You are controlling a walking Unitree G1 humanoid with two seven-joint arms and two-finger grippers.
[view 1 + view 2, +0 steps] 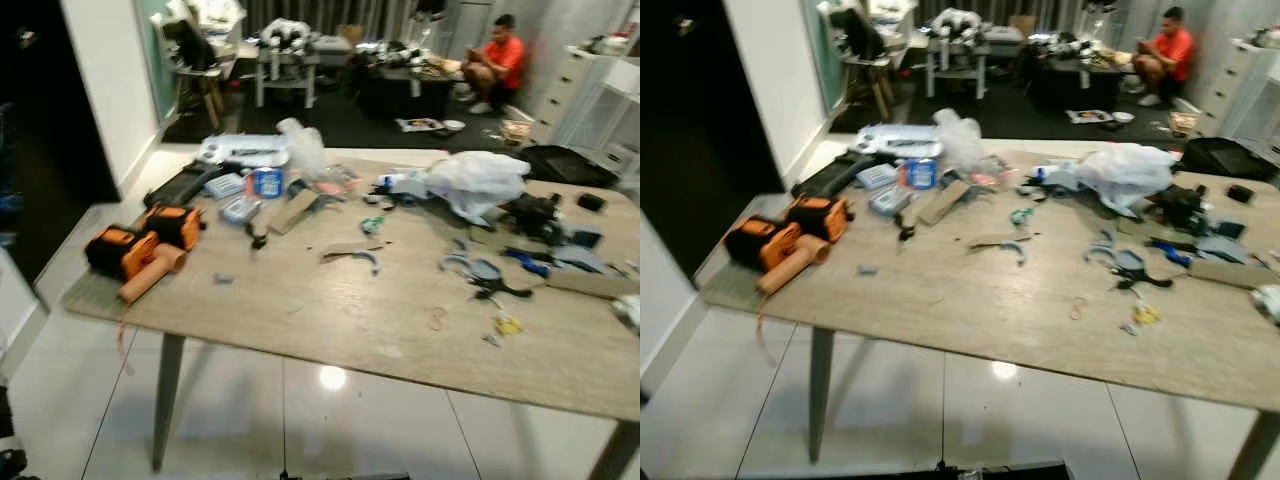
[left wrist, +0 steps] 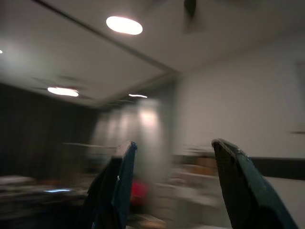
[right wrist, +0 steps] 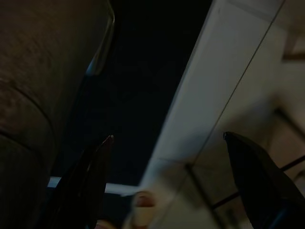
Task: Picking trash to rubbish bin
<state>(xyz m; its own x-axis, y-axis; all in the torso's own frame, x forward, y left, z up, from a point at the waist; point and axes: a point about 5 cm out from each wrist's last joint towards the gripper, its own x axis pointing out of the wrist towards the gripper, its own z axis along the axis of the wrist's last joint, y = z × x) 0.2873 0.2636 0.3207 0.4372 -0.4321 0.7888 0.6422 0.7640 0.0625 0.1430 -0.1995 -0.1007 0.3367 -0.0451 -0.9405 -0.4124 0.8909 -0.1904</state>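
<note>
Cluttered bench (image 1: 330, 310) with white plastic bag (image 1: 478, 182) far right and cardboard scraps (image 1: 352, 250) mid-bench. Left end effector (image 2: 174, 186) and right end effector (image 3: 167, 186), fingers apart, empty. Risk: image blur may misguide a reach, sweeping orange tools (image 1: 145, 245) off the left edge

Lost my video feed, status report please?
Left pincer open, empty, pointing at ceiling. Right pincer open, empty. Trash scattered on table ahead: white plastic bag, cardboard scraps. No bin seen.

Matt wood-grain table (image 1: 330, 310), glossy white floor tiles (image 1: 300, 420), crinkled white plastic bag (image 1: 478, 180).
</note>
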